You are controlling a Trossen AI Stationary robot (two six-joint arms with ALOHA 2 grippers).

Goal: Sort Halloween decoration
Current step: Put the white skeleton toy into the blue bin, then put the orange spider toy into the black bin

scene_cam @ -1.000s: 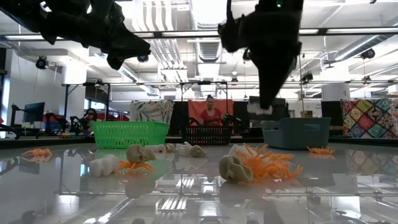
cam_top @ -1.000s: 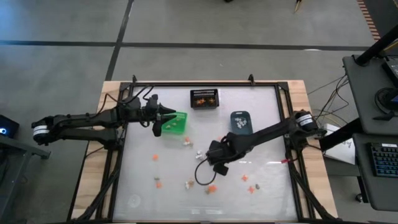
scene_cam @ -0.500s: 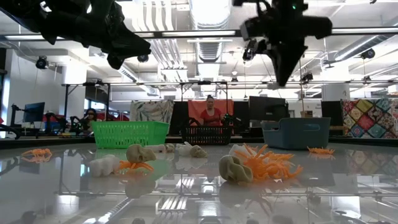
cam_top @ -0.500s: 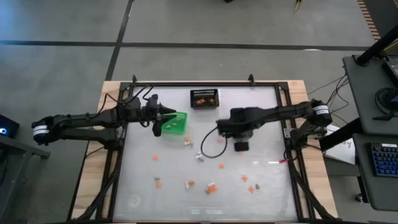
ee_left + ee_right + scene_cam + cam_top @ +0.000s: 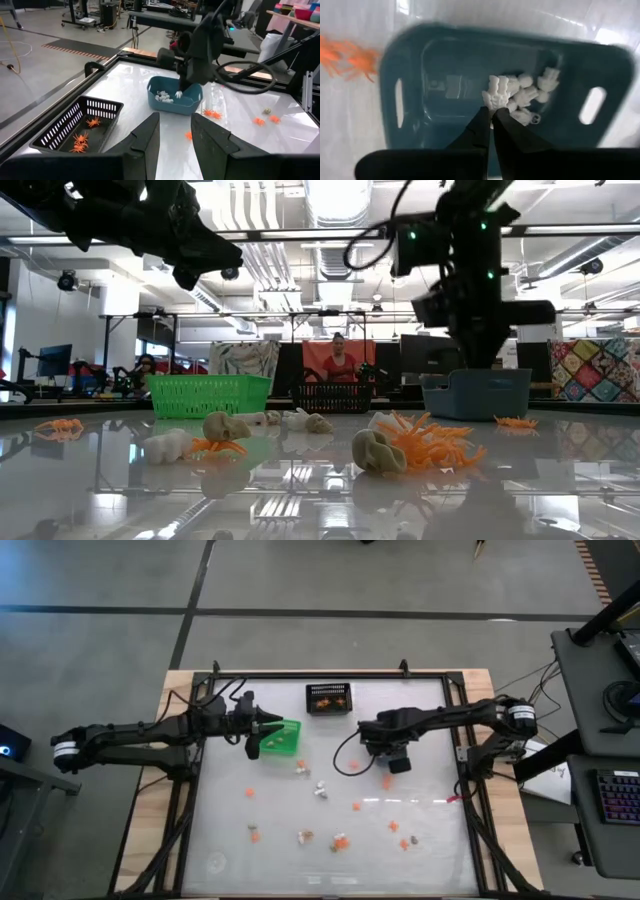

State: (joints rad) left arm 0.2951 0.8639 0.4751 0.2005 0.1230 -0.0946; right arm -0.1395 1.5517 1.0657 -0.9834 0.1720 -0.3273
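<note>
Right wrist view looks straight down into the blue-grey bin (image 5: 505,90), where a heap of small white trinkets (image 5: 520,97) lies; one ribbed white piece (image 5: 496,94), shaped like a tiny skeleton hand, sits at the tips of the right gripper (image 5: 491,111), whose jaws are pressed together on it. From above, more of the Halloween decoration (image 5: 320,788) lies scattered over the middle and near part of the counter (image 5: 430,830): orange spider-like bits, pale skulls and tan pieces, each far smaller than the bins. Orange ones also lie in the black mesh bin (image 5: 329,698). The left gripper (image 5: 262,730) hangs by the green bin (image 5: 282,737), its jaws partly apart with nothing between them. In the high view the right arm covers the blue-grey bin almost entirely.
</note>
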